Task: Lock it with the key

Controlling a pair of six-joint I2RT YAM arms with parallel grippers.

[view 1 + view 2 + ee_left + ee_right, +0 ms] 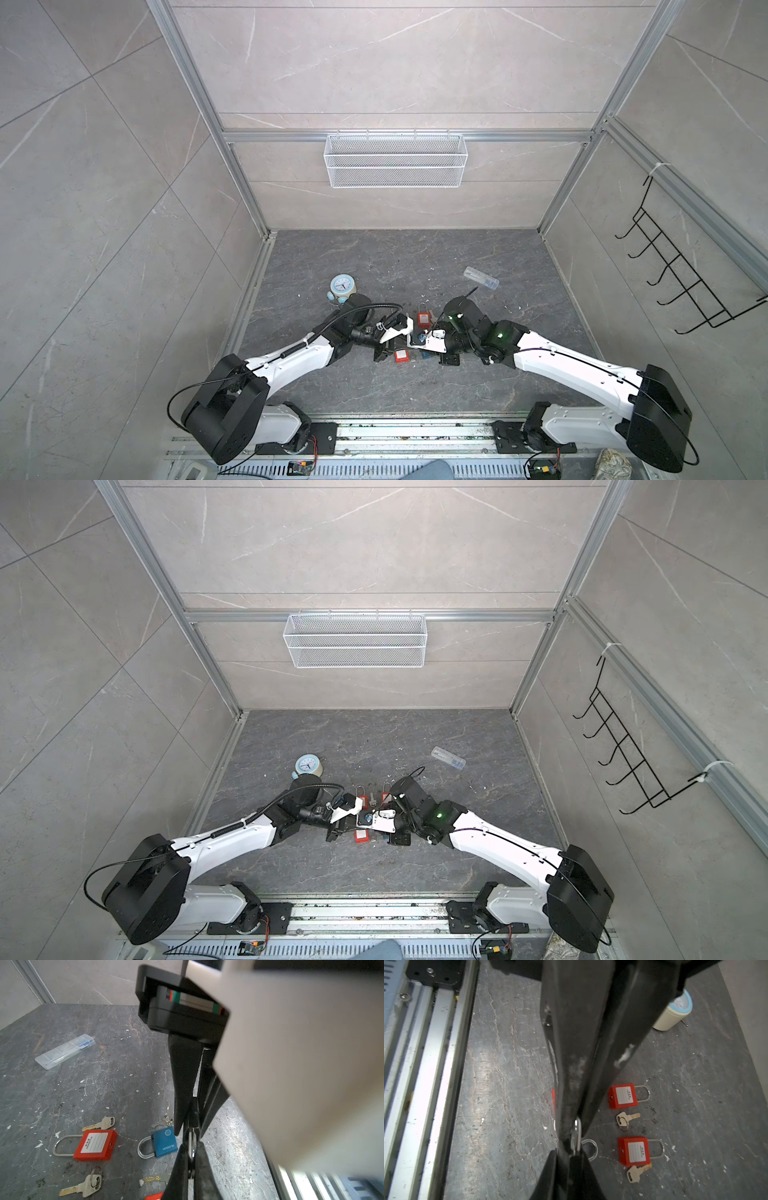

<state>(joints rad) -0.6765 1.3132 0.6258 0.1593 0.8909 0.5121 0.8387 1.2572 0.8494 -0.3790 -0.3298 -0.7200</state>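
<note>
Left gripper [192, 1151] is clamped on a silver key [192, 1142], and the right gripper [572, 1152] holds a padlock, tip to tip. We judge the task barely begun, since the key is in the fingers but in no lock. The blue padlock [165, 1144] lies on the table [104, 1084] just beside the tips, with a red padlock [423, 318] at twelve o'clock of them. Both arms stretch in low, from eight and four o'clock.
</note>
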